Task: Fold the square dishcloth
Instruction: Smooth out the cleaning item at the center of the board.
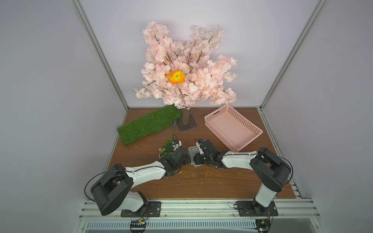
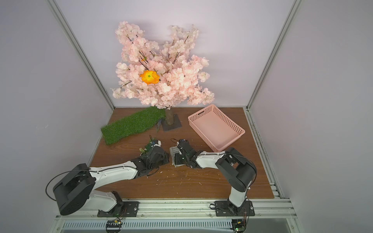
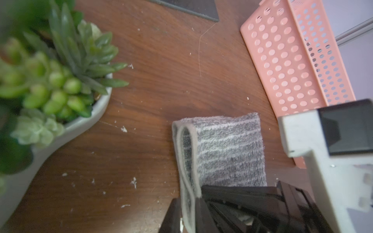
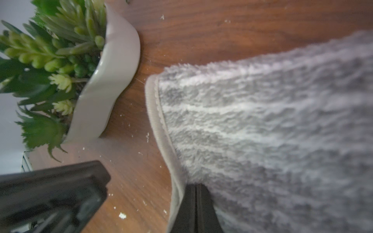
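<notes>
Lying folded, the square dishcloth (image 3: 226,149) shows fuzzy grey pile, whitish stripes.

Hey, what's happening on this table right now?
Two robot arms are folding a square dishcloth in the middle of the wooden table. The cloth is already doubled over, its hemmed edges stacked. The left gripper is just above those edges, its fingers slightly parted; the right gripper is shut, pressing on the cloth's edge. A potted plant sits beside it, and the pink basket lies farther off, holding nothing visible.
</notes>
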`<state>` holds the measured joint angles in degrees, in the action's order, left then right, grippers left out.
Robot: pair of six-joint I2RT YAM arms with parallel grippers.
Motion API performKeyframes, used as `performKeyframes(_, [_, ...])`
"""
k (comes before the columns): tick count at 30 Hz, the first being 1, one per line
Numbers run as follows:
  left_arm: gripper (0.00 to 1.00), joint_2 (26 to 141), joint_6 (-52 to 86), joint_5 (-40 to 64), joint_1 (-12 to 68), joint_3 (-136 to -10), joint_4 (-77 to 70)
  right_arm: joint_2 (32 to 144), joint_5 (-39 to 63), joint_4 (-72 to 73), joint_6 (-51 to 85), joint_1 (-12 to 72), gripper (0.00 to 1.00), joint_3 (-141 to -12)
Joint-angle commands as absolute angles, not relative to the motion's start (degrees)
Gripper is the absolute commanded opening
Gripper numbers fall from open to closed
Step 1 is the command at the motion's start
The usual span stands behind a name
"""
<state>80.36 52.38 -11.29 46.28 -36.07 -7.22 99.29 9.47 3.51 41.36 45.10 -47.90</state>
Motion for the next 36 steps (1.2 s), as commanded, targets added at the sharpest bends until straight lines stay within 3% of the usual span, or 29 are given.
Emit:
performKeyframes(1, [0.18, 80.4, 47.7, -14.2, 46.5, -41.0, -4.9, 96.2, 8.4, 2.1, 40.4, 45.2, 0.1, -48.3])
performKeyframes(15, [0.16, 88.9, 44.3, -0.5, 41.0, -46.7, -12.5, 94.7, 14.4, 10.8, 44.6, 45.2, 0.11, -42.9])
performKeyframes(36, [0.12, 100.1, 42.0, 0.4, 37.9, -49.3, -15.4, 99.9, 17.9, 14.9, 46.5, 45.1, 0.1, -41.3])
